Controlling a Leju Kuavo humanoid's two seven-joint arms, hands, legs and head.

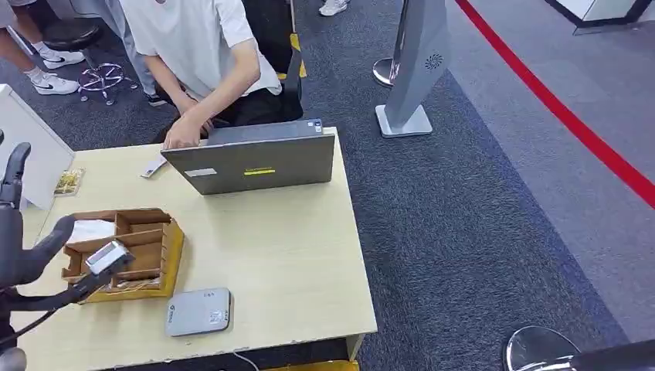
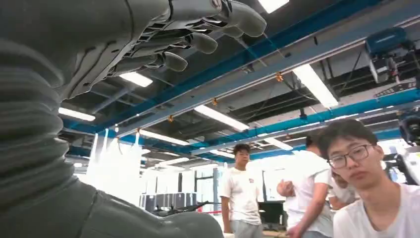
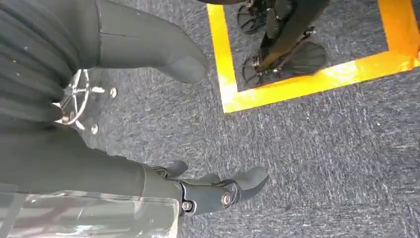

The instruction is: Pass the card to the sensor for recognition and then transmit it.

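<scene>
My left hand [image 1: 19, 232] is raised over the table's left edge, beside a wooden sorting box [image 1: 147, 259]. Its fingers are spread and nothing is in it. In the left wrist view the left hand [image 2: 99, 34] faces the ceiling, fingers [image 2: 198, 42] and thumb [image 2: 148, 223] apart. White cards [image 1: 91, 229] lie in the box's rear compartment. A flat grey sensor box [image 1: 198, 311] sits near the table's front edge, right of the wooden box. Another small card [image 1: 153, 166] lies by a seated person's hand [image 1: 184, 133]. My right hand [image 3: 99, 173] hangs over the carpet, holding nothing.
A grey laptop [image 1: 255, 162] stands at the back of the table [image 1: 293, 263] with the person behind it. A white panel [image 1: 27, 151] stands at the left. A chrome post base [image 1: 541, 348] is on the floor to the right, and yellow tape [image 3: 297, 84] marks the carpet.
</scene>
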